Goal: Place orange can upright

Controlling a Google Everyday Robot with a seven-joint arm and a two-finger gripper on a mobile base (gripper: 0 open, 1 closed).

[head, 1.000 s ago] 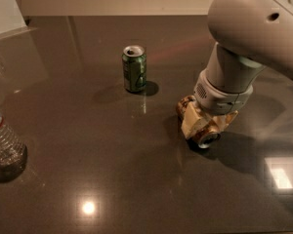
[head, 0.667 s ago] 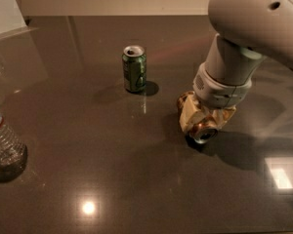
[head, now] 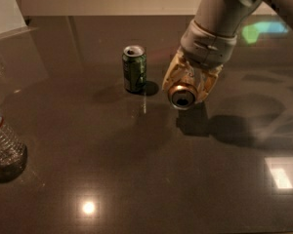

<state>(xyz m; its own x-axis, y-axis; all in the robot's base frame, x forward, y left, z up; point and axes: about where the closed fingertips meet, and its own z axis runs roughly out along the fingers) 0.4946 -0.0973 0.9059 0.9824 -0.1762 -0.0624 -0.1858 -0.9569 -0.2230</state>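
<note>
1 orange can [head: 181, 96], held in the gripper [head: 189, 87] right of table centre. Can is on its side, not upright: 1 silver end faces the camera, body runs back between the tan fingers [head: 172, 78]. Gripper is clamped on it, fingers on both sides, arm coming down from top right. Can looks clear of the table [head: 136, 179], with its shadow below it, but contact is hard to rule out from this angle. Dark spot in the facing end; contents not visible.

1 green can [head: 135, 68] stands upright just left of the gripper, apart from it, not touching. Dark opening in its top; can't tell what's inside.

1 clear plastic bottle [head: 3, 141] at the far left edge, well apart from both cans, partly cut off by the frame, red band near the top. Fill level unreadable.

Count: 2 cans, 1 bottle, 1 gripper.
</note>
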